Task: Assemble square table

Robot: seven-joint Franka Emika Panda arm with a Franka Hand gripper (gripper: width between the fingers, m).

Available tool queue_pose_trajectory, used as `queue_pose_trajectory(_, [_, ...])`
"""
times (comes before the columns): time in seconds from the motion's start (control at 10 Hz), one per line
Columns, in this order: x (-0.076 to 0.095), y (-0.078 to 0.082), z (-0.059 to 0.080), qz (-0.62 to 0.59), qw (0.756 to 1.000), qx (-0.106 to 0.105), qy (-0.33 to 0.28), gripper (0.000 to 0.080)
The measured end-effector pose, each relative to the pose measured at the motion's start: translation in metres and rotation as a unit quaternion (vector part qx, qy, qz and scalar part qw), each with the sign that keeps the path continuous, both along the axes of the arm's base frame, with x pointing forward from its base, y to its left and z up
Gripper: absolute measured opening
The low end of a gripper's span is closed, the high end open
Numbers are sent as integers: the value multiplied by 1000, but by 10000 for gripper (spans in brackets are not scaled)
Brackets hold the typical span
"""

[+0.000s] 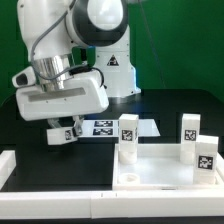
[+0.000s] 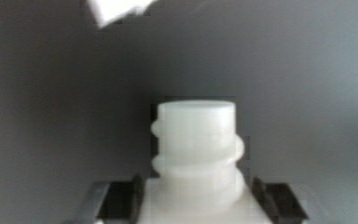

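My gripper (image 1: 60, 136) is shut on a stubby white leg (image 1: 67, 132) with a tag, held just above the black table at the exterior view's left. In the wrist view the leg (image 2: 197, 140) stands out between the two dark fingers (image 2: 130, 198), and my gripper (image 2: 197, 204) is closed on its base. The white square panel (image 1: 152, 176) with a raised rim lies at the front right. Three tagged legs stand upright on it: one at its left corner (image 1: 128, 137) and two at the right (image 1: 190, 129) (image 1: 205, 155).
The marker board (image 1: 108, 127) lies flat on the table just right of my gripper. A long white border piece (image 1: 6, 166) runs along the left and another (image 1: 60, 205) along the front. The robot's white base (image 1: 112, 70) stands behind.
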State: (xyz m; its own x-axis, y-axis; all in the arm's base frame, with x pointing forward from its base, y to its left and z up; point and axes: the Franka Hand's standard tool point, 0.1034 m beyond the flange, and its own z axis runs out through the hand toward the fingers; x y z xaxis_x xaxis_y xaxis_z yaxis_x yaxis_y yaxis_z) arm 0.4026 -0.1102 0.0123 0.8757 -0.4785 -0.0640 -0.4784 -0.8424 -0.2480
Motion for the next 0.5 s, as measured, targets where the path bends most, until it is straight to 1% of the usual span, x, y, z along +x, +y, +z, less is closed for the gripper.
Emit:
queue_pose_trajectory(0.1, [-8,5,-2,-24,999,29,28,284])
queue_pose_trajectory(0.2, [-11,9,-4,-32,997,55,45,284])
queue_pose_trajectory(0.3, [-15,5,-6,-40,996,59,47,284])
queue_pose_trajectory(0.4, [-14,3,-6,-38,997,49,44,284])
queue_pose_trajectory(0.5, [-14,3,-6,-37,997,48,44,284])
